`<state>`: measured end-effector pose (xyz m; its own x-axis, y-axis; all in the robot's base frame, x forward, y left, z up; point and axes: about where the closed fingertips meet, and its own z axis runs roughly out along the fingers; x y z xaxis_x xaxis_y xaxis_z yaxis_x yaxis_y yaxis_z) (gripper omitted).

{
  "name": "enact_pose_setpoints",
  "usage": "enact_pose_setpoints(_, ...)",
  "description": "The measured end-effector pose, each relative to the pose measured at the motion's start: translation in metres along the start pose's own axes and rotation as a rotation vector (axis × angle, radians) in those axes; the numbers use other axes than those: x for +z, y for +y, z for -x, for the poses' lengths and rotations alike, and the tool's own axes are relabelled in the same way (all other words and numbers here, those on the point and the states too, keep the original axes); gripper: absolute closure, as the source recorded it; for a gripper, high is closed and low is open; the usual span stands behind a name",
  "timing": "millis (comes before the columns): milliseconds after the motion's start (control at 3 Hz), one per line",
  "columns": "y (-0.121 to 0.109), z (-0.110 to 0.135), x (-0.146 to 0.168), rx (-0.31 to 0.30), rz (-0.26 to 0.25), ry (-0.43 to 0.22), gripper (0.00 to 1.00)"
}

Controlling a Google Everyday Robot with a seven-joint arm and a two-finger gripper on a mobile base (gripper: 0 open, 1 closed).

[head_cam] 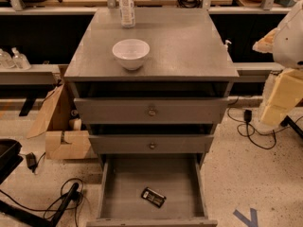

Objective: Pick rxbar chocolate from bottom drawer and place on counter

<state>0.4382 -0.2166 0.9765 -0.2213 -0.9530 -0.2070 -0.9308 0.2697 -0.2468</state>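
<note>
The rxbar chocolate (153,196), a small flat black-wrapped bar with pale markings, lies slightly askew on the floor of the bottom drawer (110,193), towards its front and a little right of centre. The bottom drawer is pulled wide open. The counter (184,46) is the flat grey top of the cabinet above. My gripper is open. It shows white and cream at the right edge, level with the counter and well away from the drawer.
A white bowl (130,53) stands on the counter near its front left, and a clear bottle (126,6) at its back. Two upper drawers with round knobs (152,111) are partly pulled out. Cardboard boxes (61,126) and cables (66,197) lie on the floor to the left, more cables to the right.
</note>
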Motion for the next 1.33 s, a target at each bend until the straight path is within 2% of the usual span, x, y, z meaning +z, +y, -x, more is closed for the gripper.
enact_pose_setpoints(667,-0.004,0.002,0.006,0.023,-0.019,-0.018,0.0)
enact_pose_setpoints(1000,0.012,0.007,0.061,0.017,0.02,-0.109,0.0)
enact_pose_setpoints(1333,0.039,0.007,0.131,-0.004,0.057,-0.184,0.0)
